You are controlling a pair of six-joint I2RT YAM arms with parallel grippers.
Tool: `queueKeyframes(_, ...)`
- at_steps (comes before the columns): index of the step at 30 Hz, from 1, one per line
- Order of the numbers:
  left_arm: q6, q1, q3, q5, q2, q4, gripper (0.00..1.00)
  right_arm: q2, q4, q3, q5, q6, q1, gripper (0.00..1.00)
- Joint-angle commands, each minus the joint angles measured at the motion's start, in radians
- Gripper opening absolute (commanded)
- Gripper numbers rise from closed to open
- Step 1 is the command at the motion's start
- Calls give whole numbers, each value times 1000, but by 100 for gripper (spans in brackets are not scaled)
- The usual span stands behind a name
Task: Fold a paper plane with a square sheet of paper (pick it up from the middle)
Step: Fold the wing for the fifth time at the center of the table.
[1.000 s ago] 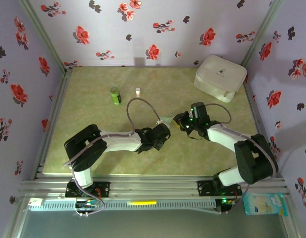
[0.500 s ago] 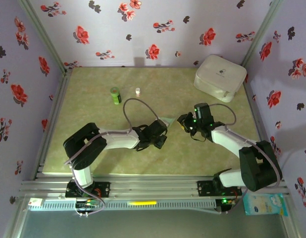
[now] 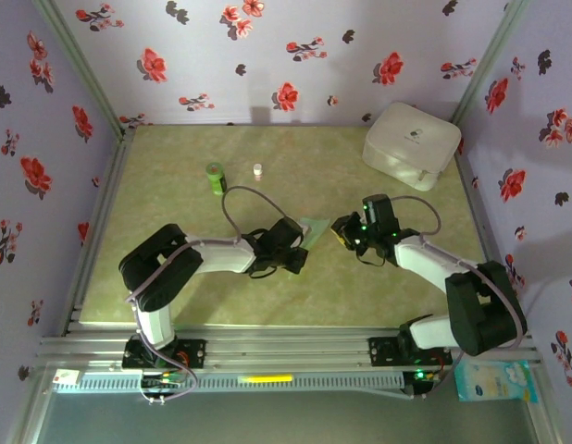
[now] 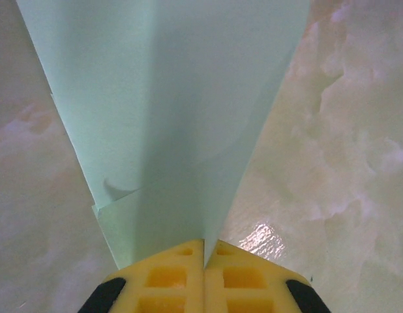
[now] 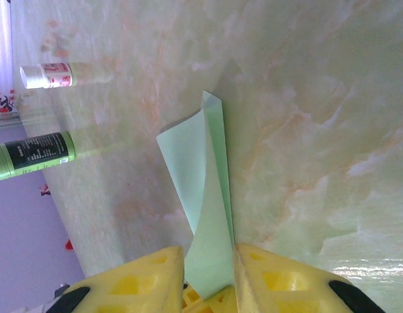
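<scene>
- Purple flowered walls [image 3: 267,55] close in a pale green marbled table [image 3: 175,203] on three sides.
- At the far right corner sits a white case [image 3: 411,143], well apart from the work in the middle.
- Both arms reach in toward the table's centre, and their tips stand close together there.
- The left claw [image 4: 203,251] is pressed tight on the narrow end of the paper [image 4: 169,111], its yellow fingers meeting with the paper between them.
- The right claw [image 5: 208,251] has its fingers parted on either side of the paper and does not look clamped on it.
- The paper is partly folded and sits mid-table between the two claws. Its length runs straight out ahead of the left claw and widens as it goes.
- I judge that the next crease or re-grip depends on this: the left arm has the hold, and the right claw is just beside the paper, ready to close.
- A green bottle [image 3: 215,177] stands toward the far left.
- Near it is a small white bottle [image 3: 257,170]. Both are well apart from the paper, so there is bare table all round it for moving.
</scene>
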Motion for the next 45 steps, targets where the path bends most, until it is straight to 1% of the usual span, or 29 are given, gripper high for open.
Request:
queueKeyframes(1,-36,18,-19,69,31,38,0,19,23,-15,-24,-12,-7,26)
queueKeyframes(12,-110,67,-41,206,65,124,0,49,74,-32,-74,-23,-7,26)
queueKeyframes(15,-132,78,-45,242,73,140,0,56,130,-49,-100,-23,-7,22)
queueKeyframes(21,-186,100,-80,279,74,193,0,57,149,-64,-110,-60,-4,13)
queueKeyframes(28,-263,127,-156,309,70,304,0,85,181,-66,-136,-84,-2,8)
queueKeyframes(34,-280,136,-173,324,67,313,0,150,253,-37,-195,-112,31,6)
queueKeyframes(39,-290,147,-194,345,57,330,0,203,246,7,-194,-150,63,5)
queueKeyframes(45,-289,163,-221,384,51,347,0,233,252,26,-198,-153,73,4)
